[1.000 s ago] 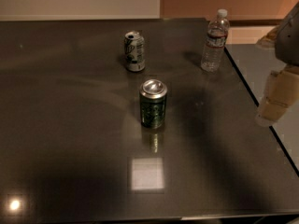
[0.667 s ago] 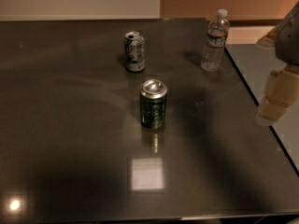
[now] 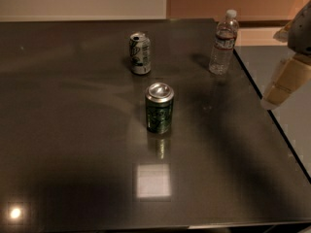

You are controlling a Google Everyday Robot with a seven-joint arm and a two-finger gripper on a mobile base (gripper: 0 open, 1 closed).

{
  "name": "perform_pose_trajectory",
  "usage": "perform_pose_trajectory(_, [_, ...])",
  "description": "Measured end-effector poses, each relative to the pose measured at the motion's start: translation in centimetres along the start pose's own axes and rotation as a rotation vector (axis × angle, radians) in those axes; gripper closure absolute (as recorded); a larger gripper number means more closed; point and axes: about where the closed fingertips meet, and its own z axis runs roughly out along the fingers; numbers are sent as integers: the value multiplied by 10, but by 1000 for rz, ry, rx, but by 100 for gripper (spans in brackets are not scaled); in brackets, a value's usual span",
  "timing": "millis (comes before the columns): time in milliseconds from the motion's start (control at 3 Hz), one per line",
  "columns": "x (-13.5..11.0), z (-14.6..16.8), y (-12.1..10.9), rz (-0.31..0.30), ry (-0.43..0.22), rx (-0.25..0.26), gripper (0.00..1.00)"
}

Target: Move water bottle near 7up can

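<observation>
End effector [image 3: 278, 89] far right, green can [image 3: 159, 108] central

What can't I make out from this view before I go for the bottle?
- Hand, camera view, off the table's right side: partly cut off by the picture's right edge.
- Bottle: label print too small to read.
- Dented can: far side hidden behind the can itself.

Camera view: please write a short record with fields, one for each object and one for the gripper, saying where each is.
water bottle: upright, far right, near table edge
7up can: upright, far centre, apart from bottle
dark green can: upright, table centre, in front of 7up can
gripper: right, beyond table edge, apart from bottle
</observation>
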Motion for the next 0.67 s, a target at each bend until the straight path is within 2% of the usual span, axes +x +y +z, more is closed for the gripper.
perform_pose_trajectory(667, [12,21,-74,152,-136,109,0])
